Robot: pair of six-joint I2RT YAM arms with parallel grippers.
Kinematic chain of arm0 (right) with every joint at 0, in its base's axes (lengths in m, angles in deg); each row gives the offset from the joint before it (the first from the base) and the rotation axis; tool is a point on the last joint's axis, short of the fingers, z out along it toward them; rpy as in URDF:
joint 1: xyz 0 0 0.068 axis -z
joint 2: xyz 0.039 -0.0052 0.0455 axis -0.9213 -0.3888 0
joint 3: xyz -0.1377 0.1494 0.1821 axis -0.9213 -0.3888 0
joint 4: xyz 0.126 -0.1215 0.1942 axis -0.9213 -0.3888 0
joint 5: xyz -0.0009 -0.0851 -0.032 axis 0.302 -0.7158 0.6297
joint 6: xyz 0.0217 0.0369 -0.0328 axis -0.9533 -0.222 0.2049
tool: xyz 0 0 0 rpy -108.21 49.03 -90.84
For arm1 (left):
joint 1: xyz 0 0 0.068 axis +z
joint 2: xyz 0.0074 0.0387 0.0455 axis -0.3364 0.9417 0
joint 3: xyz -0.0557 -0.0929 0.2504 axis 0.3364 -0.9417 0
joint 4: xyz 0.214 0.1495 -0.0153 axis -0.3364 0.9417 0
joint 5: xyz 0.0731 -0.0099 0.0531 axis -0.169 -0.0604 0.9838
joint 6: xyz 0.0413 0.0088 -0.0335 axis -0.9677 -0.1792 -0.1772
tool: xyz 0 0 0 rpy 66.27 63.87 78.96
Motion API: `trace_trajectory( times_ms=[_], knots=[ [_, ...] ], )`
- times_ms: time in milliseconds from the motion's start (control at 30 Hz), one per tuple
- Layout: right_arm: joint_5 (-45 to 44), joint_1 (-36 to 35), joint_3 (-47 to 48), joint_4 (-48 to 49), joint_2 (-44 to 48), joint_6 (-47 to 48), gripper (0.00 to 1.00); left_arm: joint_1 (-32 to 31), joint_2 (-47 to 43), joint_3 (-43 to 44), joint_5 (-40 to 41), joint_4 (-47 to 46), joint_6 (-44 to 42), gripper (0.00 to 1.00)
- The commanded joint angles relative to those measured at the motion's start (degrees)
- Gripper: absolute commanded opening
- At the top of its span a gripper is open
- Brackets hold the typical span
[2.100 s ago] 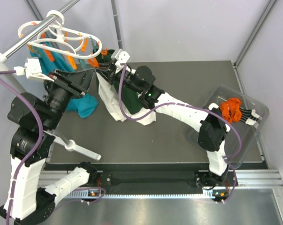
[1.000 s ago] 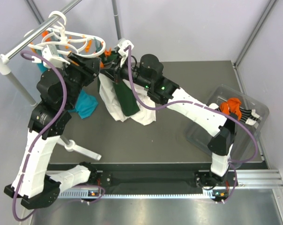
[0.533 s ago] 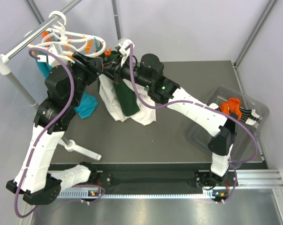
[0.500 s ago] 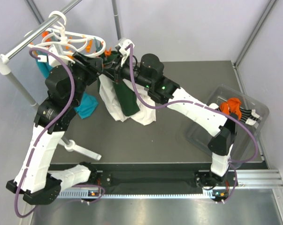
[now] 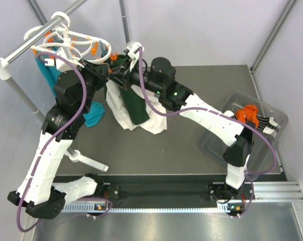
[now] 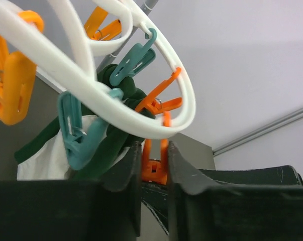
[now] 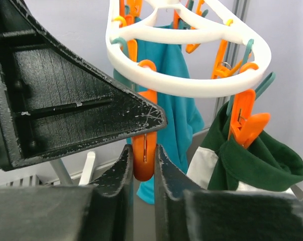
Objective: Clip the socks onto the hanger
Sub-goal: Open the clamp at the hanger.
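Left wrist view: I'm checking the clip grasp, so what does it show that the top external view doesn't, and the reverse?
Only the left wrist view shows the left gripper with its jaws pressed on either side of an orange clip under the hanger, with teal clips beside it. Only the top external view shows the orange socks lying in the clear bin at the right, and the grey rail. Both views show the white hanger and the dark green cloth hanging from it.

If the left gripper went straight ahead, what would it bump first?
The orange clip, right between the left gripper's jaws. Past that, probably the right gripper, though depth is unclear.
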Motion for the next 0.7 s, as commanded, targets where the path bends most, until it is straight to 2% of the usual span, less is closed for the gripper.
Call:
trace_trajectory(
  times_ms=[0, 33, 67, 133, 167, 267, 300, 367, 433, 600, 667],
  knots=[
    [1.38, 0.14, 1.46, 0.68, 4.66, -0.27, 0.17, 0.31, -1.11, -0.41, 1.61, -4.43, -1.84, 0.13],
    [0.95, 0.23, 1.2, 0.32, 5.01, -0.1, 0.31, 0.31, -1.19, -0.24, 1.61, -4.52, -1.84, 0.1],
    [0.51, 0.23, -0.02, 0.06, 5.36, 0.16, 0.55, 0.31, -0.85, 0.03, 1.44, -4.35, -2.01, 0.06],
    [-2.74, 0.14, -2.39, -1.17, 7.81, 0.34, 0.7, 0.31, -0.58, 0.38, 1.7, -3.64, -1.93, 0.01],
    [-4.14, 0.23, -5.62, -1.79, 9.04, 0.52, 0.81, 0.31, -0.58, 0.73, 1.96, -2.94, -1.84, 0.0],
    [-13.18, 0.4, -13.7, -4.68, 16.93, 0.26, 0.95, 0.31, -0.32, 1.7, 3.54, -0.66, -0.88, 0.0],
    [-19.04, 0.49, -15.57, -8.35, 18.7, 0.17, 0.96, 0.4, -0.23, 1.96, 3.81, -0.3, -0.61, 0.0],
    [-23.82, 1.72, -20.5, -12.14, 21.8, -0.97, 1.0, 0.31, -0.31, 1.96, 3.72, -0.12, -0.61, 0.0],
    [-28.84, 3.38, -22.61, -20.22, 25.65, -2.64, 1.0, 0.31, -0.49, 1.7, 3.2, -0.48, -0.08, 0.0],
    [-39.81, 13.22, -29.82, -39.1, 32.41, -12.65, 1.0, 0.31, -1.28, 0.03, 1.79, -1.88, 0.53, 0.0],
    [-40.19, 19.08, -33.93, -42.3, 34.71, -15.99, 1.0, 0.31, -1.54, -0.58, 1.7, -2.41, 0.62, 0.0]
  ],
)
